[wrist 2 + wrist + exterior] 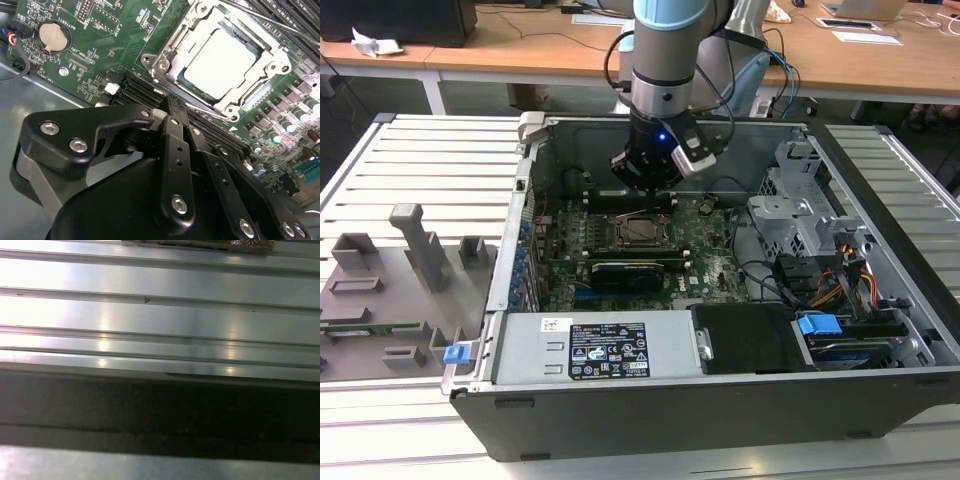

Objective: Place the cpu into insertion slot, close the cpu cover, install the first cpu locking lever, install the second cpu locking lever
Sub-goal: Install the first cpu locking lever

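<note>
The cpu (220,60), a flat silver-grey square, lies in the insertion slot (150,61) on the green motherboard. The cpu cover (272,65), a silver metal frame, lies down around it. One thin locking lever (200,106) runs along the socket side nearest my gripper, and another lever (280,27) runs along the far side. My gripper (169,104) has its black fingers (176,135) together, tips just beside the near lever; whether they touch it I cannot tell. In the exterior view my gripper (645,188) hangs inside the case just behind the cpu (642,232).
Black memory slots (135,92) and a coin battery (52,36) lie near the socket. A black expansion card (625,272), the power supply (600,350), a drive cage (800,215) and cables (840,280) crowd the case. Grey fixtures (410,260) stand on the slatted table (160,285).
</note>
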Available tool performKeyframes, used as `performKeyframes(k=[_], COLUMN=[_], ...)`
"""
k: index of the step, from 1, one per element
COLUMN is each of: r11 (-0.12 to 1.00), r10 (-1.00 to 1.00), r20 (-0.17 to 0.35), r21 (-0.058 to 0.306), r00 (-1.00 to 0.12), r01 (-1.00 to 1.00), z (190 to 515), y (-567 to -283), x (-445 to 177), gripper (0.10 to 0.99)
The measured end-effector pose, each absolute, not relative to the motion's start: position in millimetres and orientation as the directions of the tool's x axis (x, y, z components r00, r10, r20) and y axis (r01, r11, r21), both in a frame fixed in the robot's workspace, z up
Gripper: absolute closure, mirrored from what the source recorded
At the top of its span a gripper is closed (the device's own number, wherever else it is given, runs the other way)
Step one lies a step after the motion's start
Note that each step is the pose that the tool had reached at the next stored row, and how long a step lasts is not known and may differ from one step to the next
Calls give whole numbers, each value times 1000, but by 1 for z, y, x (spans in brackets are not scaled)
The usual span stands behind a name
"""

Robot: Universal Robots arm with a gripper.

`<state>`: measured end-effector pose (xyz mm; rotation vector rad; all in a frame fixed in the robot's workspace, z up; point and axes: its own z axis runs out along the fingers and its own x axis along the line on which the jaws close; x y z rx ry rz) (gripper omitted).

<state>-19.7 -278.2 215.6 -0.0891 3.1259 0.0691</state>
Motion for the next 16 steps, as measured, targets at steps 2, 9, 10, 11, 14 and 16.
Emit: performKeyframes(k=[2,9,10,11,14,16], r11=[997,998,998,998,998,998], r10=[-57,-57,-57,-57,-57,-57], r20=[-14,-11,-11,-11,-10,-10], r21=[42,41,40,40,36,35], r00=[-998,-998,-998,-998,-998,-998], r01=[-57,-57,-57,-57,-57,-57], z=[214,208,207,207,205,205], y=[-278,-278,-278,-278,-278,-278], x=[-19,-16,-16,-16,-15,-15], gripper=[976,976,976,976,976,976])
